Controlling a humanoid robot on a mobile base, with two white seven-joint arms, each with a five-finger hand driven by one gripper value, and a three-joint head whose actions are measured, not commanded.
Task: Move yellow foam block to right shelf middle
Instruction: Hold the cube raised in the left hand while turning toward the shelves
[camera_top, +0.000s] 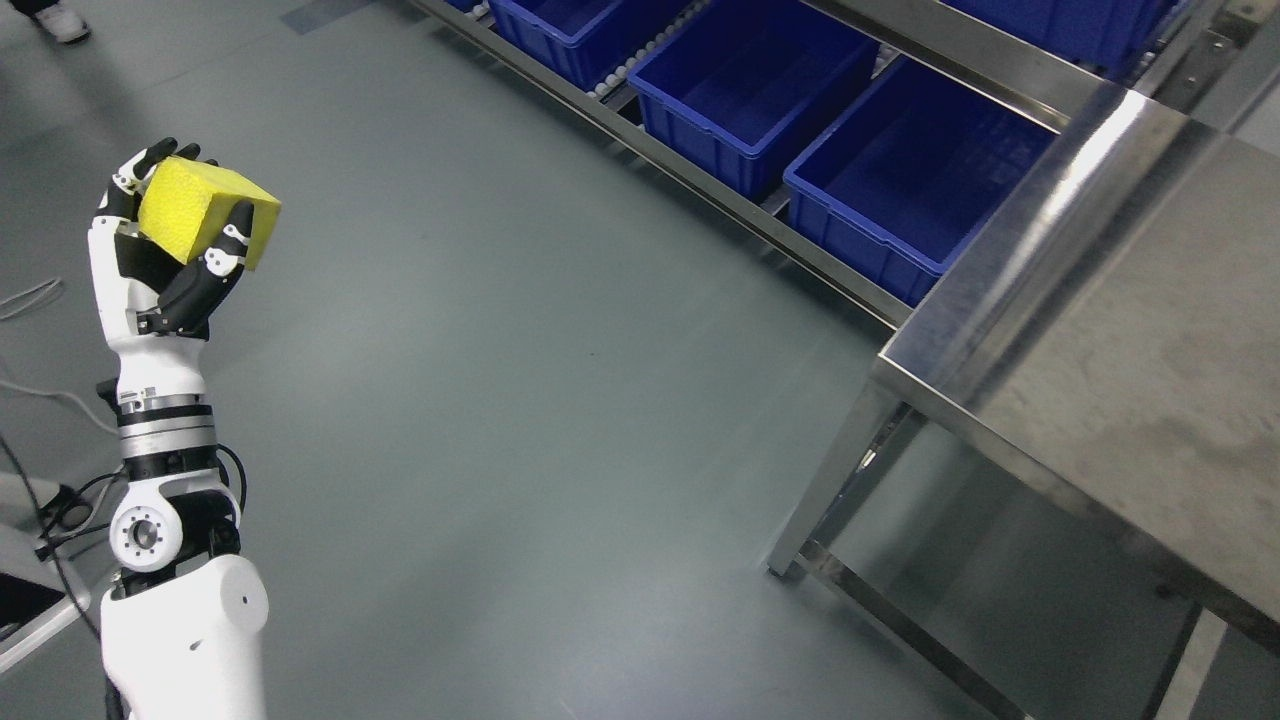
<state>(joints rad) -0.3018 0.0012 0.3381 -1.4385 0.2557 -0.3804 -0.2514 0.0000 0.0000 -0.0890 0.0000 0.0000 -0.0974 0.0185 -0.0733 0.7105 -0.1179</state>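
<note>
One left hand (165, 250) raised, fingers wrapped around yellow foam block (200, 207), block atop palm.

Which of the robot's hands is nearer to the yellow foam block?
Left. The left hand is shut on the yellow foam block, holding it up above the floor. The right hand is out of view, so its position cannot be told.

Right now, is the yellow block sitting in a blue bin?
No, the left hand holds the yellow block up over the floor.
</note>
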